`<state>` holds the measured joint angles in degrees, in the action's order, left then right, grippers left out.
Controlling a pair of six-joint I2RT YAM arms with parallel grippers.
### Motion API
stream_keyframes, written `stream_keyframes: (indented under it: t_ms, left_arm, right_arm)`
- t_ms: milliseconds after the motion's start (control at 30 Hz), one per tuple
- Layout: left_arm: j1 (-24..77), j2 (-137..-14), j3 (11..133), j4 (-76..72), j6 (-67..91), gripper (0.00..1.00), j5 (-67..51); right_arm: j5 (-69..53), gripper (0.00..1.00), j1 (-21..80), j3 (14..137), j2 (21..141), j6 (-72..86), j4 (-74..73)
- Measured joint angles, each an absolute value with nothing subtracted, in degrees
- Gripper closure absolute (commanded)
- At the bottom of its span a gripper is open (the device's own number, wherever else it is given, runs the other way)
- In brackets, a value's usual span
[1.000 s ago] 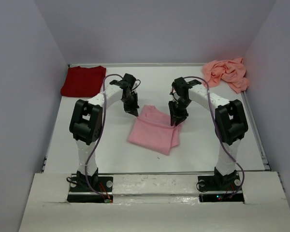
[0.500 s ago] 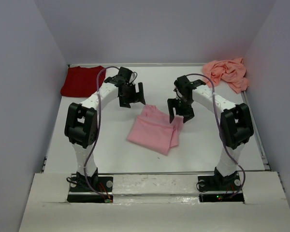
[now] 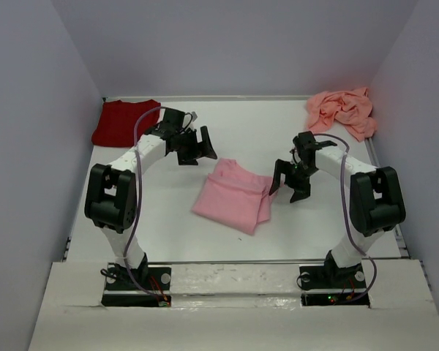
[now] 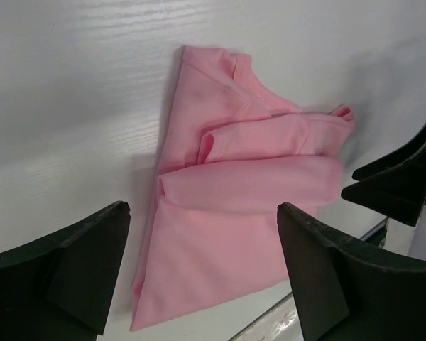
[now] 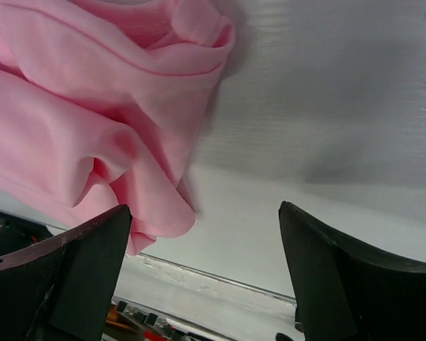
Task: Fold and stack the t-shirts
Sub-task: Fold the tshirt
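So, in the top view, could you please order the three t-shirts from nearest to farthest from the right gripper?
1. Light pink t-shirt: in the middle, just left of the right gripper.
2. Salmon-pink t-shirt: crumpled in the far right corner.
3. Dark red t-shirt: lying flat in the far left corner.

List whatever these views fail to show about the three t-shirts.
- Light pink t-shirt: in the top view its own folds hide the lower layers, and no neck label is discernible. In the right wrist view it is cut off by the left and top edges.
- Dark red t-shirt: seen in the top view only and too small to judge its folds. A cable crosses its right part.
- Salmon-pink t-shirt: seen in the top view only. It is crumpled, so sleeves and neck are indistinguishable.
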<state>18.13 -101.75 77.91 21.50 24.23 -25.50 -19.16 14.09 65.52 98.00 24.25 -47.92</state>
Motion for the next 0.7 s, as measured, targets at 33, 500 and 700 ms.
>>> stream_keyframes:
  t_ms: [33,500,700]
  left_arm:
    - [17.8,-101.8,76.1,20.6,24.3,0.10,-27.1]
    - [12.7,-104.1,70.0,11.7,22.4,0.46,-35.5]
    - [12.6,-107.0,68.9,10.9,21.3,0.65,-37.0]
  right_arm:
    - [-19.9,0.10,13.3,64.2,97.9,24.8,-46.9]
    - [-30.7,0.13,12.4,55.5,97.8,32.6,-25.1]
    - [-32.6,0.38,12.4,55.3,99.9,34.6,-19.5]
